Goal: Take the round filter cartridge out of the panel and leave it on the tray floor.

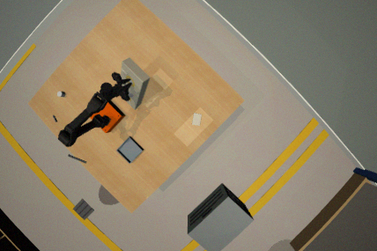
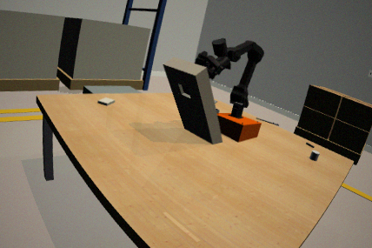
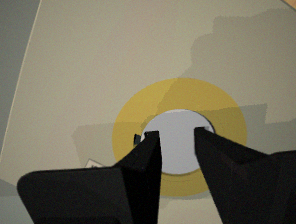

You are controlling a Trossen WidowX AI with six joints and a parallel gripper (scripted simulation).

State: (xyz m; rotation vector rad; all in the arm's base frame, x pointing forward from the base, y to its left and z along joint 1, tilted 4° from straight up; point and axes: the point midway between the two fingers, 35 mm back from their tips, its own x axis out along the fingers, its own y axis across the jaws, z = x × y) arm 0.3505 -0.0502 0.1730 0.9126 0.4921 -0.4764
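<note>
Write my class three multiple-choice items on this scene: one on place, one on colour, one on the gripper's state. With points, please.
1. Where is the filter cartridge?
A) In the tray
B) In the service panel
C) On the orange base

2. What colour is the ring around the cartridge?
A) Yellow
B) Blue
C) Red

3. How is the gripper?
A) Wide open
B) Shut on nothing
C) Shut on the cartridge

1 B: the cartridge (image 3: 178, 150) sits in the face of the panel (image 1: 137, 74) (image 2: 208, 98) (image 3: 100, 60).
2 A: the ring (image 3: 127, 117) is plainly yellow.
3 C: the gripper (image 1: 130, 87) (image 3: 175, 135) has its fingertips at the cartridge's slots, closed on it.
</note>
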